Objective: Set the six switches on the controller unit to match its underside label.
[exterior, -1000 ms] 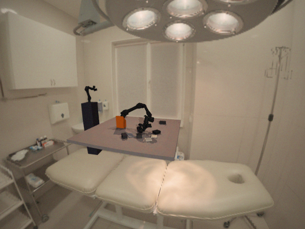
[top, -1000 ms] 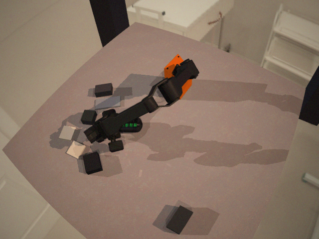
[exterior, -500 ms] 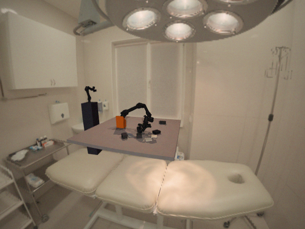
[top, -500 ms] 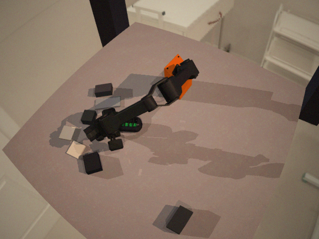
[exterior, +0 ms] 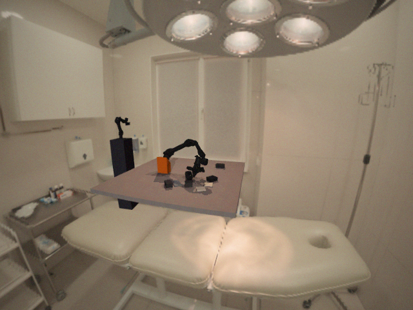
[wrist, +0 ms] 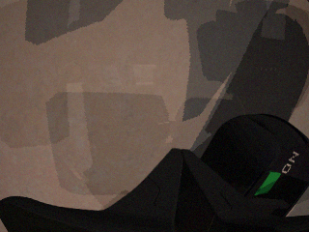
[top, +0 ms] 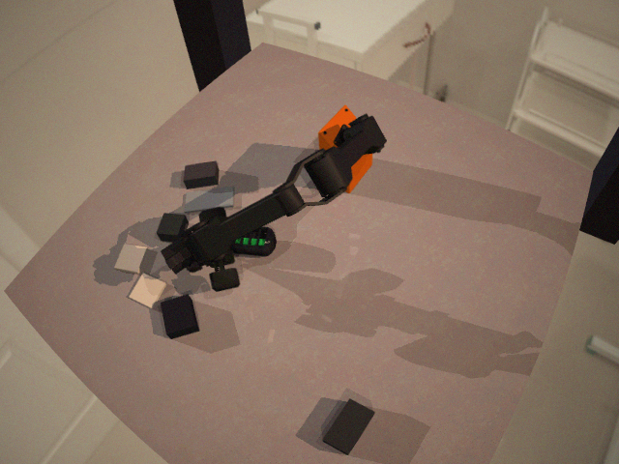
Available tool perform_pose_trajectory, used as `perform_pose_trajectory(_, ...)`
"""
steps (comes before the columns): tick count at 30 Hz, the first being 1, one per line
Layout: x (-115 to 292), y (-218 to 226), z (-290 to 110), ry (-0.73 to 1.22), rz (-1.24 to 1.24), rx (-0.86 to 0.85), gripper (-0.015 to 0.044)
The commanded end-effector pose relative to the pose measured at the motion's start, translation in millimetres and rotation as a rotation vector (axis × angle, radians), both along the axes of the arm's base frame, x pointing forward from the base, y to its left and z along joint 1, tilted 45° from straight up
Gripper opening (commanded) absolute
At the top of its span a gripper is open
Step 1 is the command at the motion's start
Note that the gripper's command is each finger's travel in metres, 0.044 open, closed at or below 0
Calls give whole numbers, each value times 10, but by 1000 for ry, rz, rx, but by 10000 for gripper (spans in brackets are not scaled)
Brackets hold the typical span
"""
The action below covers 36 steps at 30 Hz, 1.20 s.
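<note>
The dark grey controller unit (top: 256, 245) (wrist: 258, 149) sits on its base on the bench, partly under my arm. Several green switch ends (top: 251, 242) show on its top. In the wrist view only its rounded end shows, with one green switch end (wrist: 266, 184) and the word ON beside it. My gripper (top: 222, 270) (exterior: 188, 181) (wrist: 180, 157) is shut and empty. It points down, close beside that end of the unit, and I cannot tell whether it touches it. The unit's underside label is hidden.
Around the gripper lie dark blocks (top: 200, 174) (top: 171, 225) (top: 179, 315), a grey plate (top: 209, 199) and two pale plates (top: 131, 257) (top: 146, 290). Another dark block (top: 348, 425) lies near the front edge. The arm's orange base (top: 361, 169) (exterior: 163, 165) stands at the back.
</note>
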<state>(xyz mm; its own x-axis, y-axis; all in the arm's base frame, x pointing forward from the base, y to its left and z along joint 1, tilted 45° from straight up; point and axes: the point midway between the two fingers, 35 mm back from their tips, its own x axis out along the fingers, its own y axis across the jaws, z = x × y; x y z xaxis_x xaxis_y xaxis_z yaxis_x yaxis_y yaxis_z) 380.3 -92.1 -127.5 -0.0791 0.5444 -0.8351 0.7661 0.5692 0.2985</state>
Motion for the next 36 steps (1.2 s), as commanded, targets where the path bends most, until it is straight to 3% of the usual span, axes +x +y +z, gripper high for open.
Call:
perform_pose_trajectory(1, 240, -79, 489, -16, -2, -10, 0)
perform_pose_trajectory(11, 228, -103, 569, -16, -18, 0, 0)
perform_pose_trajectory(23, -580, -182, 372, -75, -312, 171, 0)
perform_pose_trajectory(36, -1447, 156, 430, -158, -591, 333, 0)
